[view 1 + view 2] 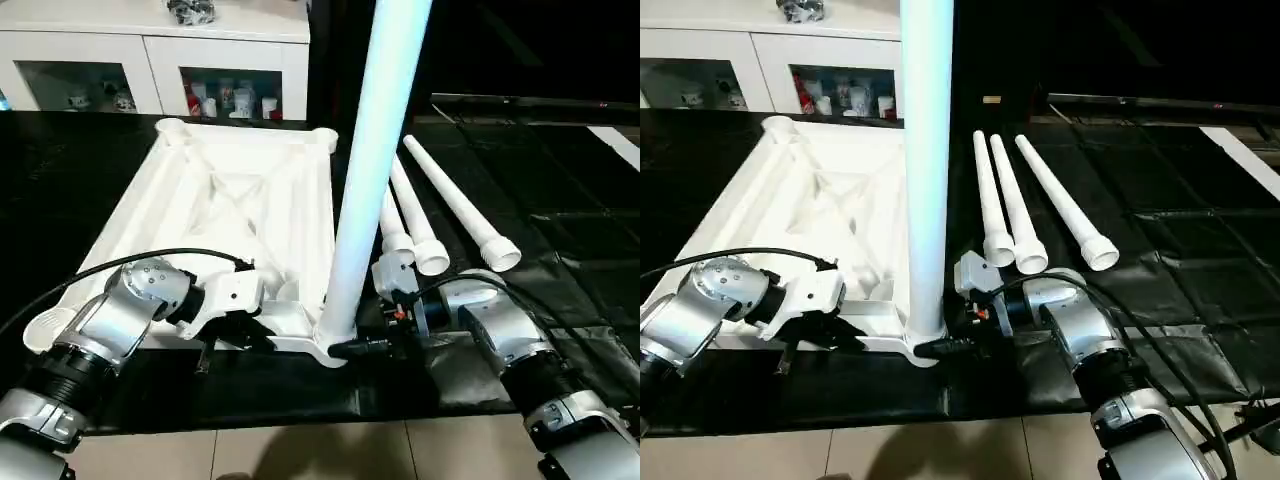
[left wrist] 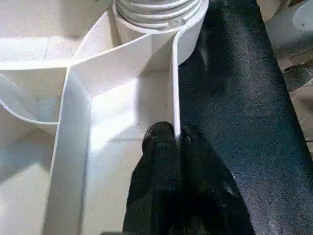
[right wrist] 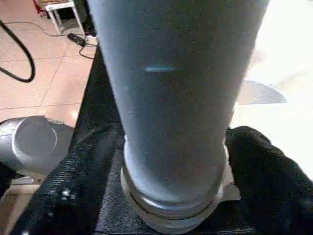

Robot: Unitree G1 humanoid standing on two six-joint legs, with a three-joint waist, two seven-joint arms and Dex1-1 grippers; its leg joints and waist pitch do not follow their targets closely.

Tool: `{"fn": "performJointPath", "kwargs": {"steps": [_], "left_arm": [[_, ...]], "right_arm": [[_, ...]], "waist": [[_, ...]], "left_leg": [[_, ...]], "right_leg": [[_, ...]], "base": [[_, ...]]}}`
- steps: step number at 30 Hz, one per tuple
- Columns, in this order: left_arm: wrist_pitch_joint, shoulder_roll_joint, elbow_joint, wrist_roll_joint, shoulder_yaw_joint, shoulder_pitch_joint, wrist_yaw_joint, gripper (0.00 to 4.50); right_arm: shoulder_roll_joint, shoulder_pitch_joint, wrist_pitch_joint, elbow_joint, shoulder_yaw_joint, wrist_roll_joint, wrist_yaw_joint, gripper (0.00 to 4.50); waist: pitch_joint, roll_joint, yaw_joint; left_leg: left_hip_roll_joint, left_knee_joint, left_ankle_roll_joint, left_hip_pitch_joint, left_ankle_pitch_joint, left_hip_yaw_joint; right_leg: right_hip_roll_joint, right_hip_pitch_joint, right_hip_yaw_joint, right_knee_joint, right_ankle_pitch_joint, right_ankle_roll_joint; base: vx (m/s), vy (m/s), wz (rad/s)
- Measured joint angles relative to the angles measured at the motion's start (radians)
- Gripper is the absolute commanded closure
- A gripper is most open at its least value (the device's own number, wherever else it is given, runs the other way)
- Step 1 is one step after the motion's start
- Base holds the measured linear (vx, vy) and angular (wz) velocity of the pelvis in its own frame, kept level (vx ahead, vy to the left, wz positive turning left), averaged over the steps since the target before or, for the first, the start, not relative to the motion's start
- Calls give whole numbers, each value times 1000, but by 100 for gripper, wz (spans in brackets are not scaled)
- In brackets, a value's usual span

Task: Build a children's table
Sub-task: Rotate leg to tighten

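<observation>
Smooth white plastic table top (image 1: 215,190)

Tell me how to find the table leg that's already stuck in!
Find the big white table top lying upside down on the black mat. At its near corner, between the robot's two arms, one white leg stands straight up from a corner socket. The other three legs lie flat on the mat beside it.

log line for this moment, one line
left hand: shut on tabletop rim | right hand: around upright leg | spare legs: three
</observation>
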Motion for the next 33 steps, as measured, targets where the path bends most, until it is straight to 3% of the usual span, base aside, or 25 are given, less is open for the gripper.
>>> {"fn": "performJointPath", "kwargs": {"steps": [11,15,20,24,25,27,33], "left_arm": [[-16,-5,19,-1,-1,-7,-7,450],[-1,-10,22,-8,5,-7,-7,450],[94,-49,2,-24,36,13,43,450],[229,-121,-12,-28,106,39,191,450],[299,-160,-16,-21,137,37,278,450],[367,-196,-25,-22,154,34,343,450],[540,-321,-90,1,227,40,566,450]], "right_arm": [[12,-23,-19,37,1,1,14,179],[13,-21,-13,36,-2,3,14,186],[32,41,51,-12,-54,28,-54,187],[87,60,88,-11,-117,12,-259,188],[139,51,102,11,-155,-3,-405,188],[177,37,116,31,-178,-12,-522,188],[287,-64,121,154,-227,-39,-825,188]], "waist": [[0,0,2],[0,0,3],[0,0,4],[0,1,-14],[0,1,-29],[0,3,-44],[-1,7,-67]], "left_leg": [[0,0,0,0,0,0],[0,0,0,0,0,0],[0,2,0,2,0,0],[0,2,0,6,0,-1],[0,3,-3,6,2,-1],[0,2,-4,6,3,-2],[-1,0,-4,5,2,-2]], "right_leg": [[0,0,0,0,0,0],[0,0,0,0,0,0],[0,2,0,1,0,-1],[0,4,1,3,-2,4],[0,3,1,4,-2,4],[-1,2,0,2,-2,5],[-1,-1,1,1,-2,4]], "base": [[0,0,0],[0,0,0],[0,0,0],[0,0,0],[0,0,0],[0,0,0],[0,0,0]]}}
